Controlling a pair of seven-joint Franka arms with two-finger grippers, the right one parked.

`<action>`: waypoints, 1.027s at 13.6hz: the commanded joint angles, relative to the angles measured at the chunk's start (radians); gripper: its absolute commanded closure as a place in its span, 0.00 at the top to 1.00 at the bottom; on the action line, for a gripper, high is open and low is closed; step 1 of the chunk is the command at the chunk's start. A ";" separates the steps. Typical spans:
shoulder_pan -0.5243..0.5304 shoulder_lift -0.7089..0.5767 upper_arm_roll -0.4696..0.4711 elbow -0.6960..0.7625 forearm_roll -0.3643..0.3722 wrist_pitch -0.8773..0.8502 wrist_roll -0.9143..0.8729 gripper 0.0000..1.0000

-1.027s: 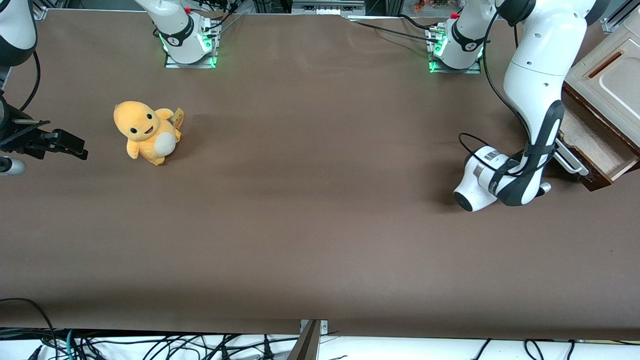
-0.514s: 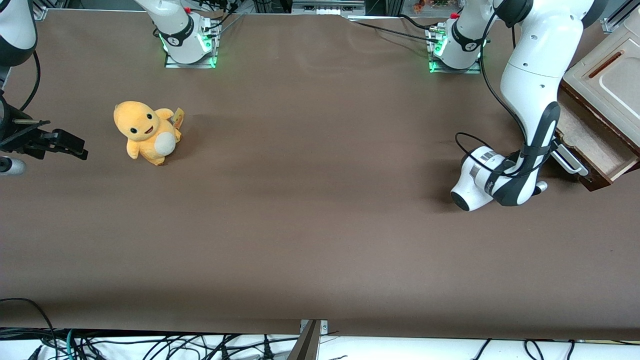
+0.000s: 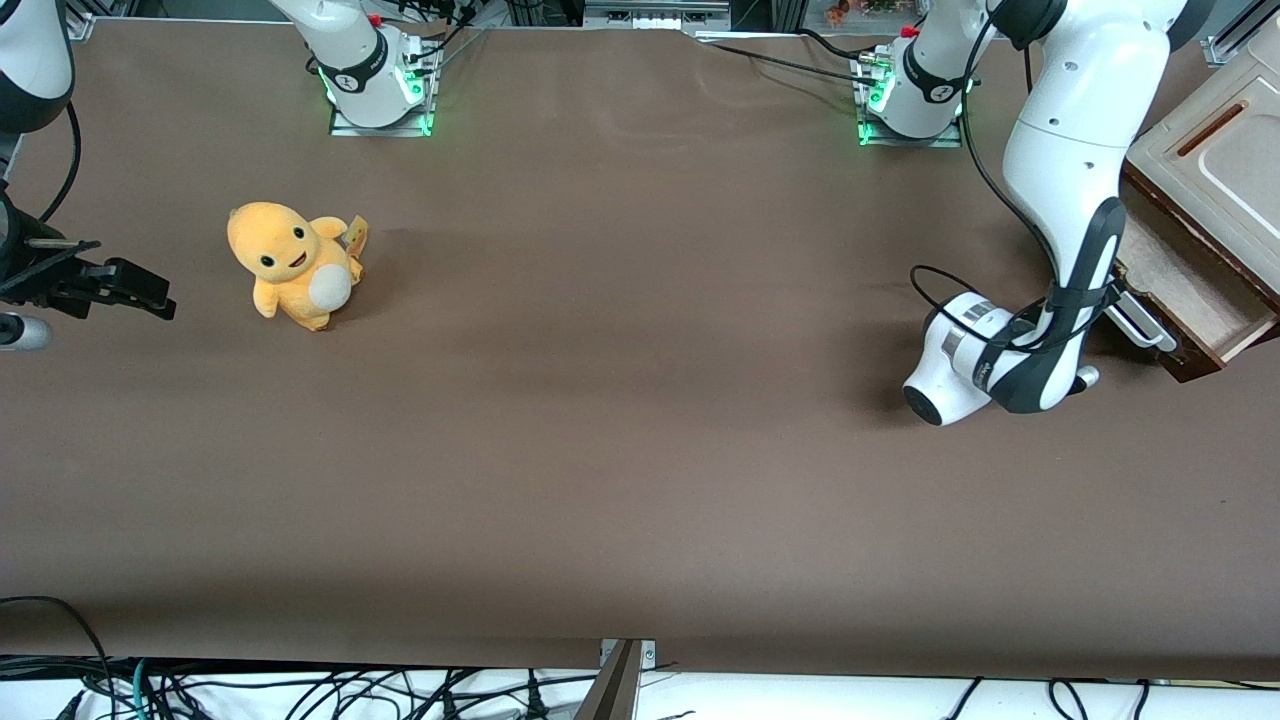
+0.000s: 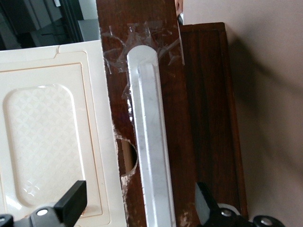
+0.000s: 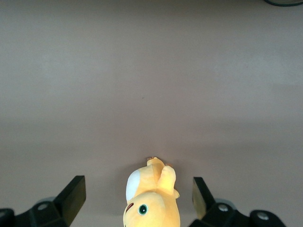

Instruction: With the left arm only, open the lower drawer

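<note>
The left arm [image 3: 1075, 120] is showing glossy white rounded shells, a dark grey elbow section and a thin black cable looping beside it; its hand [image 4: 142, 215] is wearing black fingers [image 4: 72, 202].

I see even, soft overhead light on the brown table [image 3: 620, 420], a blurred shadow beside the left arm [image 3: 1070, 150], green glow at both bases, and pale glare on the white handle [image 4: 149, 142] between the gripper [image 4: 137, 208] fingers, spread apart and slightly soft.
</note>
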 commanded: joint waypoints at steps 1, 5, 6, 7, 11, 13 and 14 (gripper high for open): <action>-0.011 -0.042 0.004 0.040 -0.092 -0.013 0.040 1.00; -0.006 -0.111 -0.067 0.075 -0.203 -0.011 0.042 1.00; -0.003 -0.134 -0.084 0.077 -0.229 -0.006 0.043 1.00; 0.003 -0.157 -0.108 0.077 -0.247 -0.002 0.065 1.00; 0.032 -0.181 -0.111 0.213 -0.402 0.007 0.216 1.00; 0.071 -0.215 -0.111 0.267 -0.512 0.007 0.299 1.00; 0.077 -0.232 -0.111 0.290 -0.551 0.006 0.354 1.00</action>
